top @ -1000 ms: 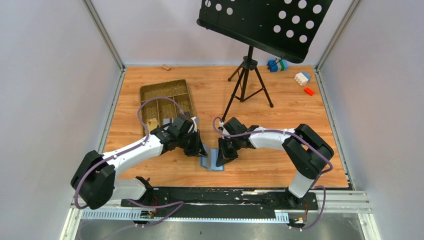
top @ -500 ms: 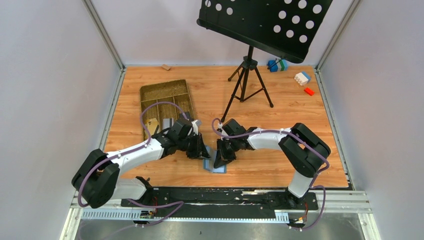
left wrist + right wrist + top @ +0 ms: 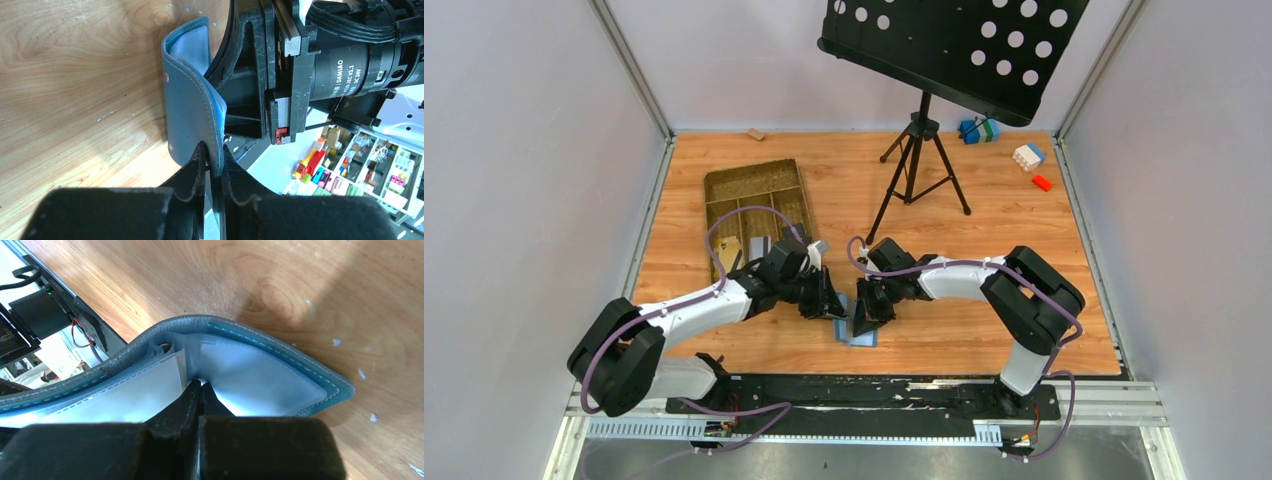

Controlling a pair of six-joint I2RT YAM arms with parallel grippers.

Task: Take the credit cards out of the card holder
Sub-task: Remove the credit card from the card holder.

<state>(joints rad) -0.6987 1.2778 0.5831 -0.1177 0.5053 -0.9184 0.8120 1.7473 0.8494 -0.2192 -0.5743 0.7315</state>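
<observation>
Overhead and close wrist cameras share wallet [image 3: 191, 115].

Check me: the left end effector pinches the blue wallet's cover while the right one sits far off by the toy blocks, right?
Half right. The left end effector does pinch the blue wallet by its cover, but the right end effector is at that wallet too, shut inside its open fold, as the right wrist view shows.

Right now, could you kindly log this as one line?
card holder: spread open | left gripper: shut on its cover | right gripper: shut among sleeves
</observation>
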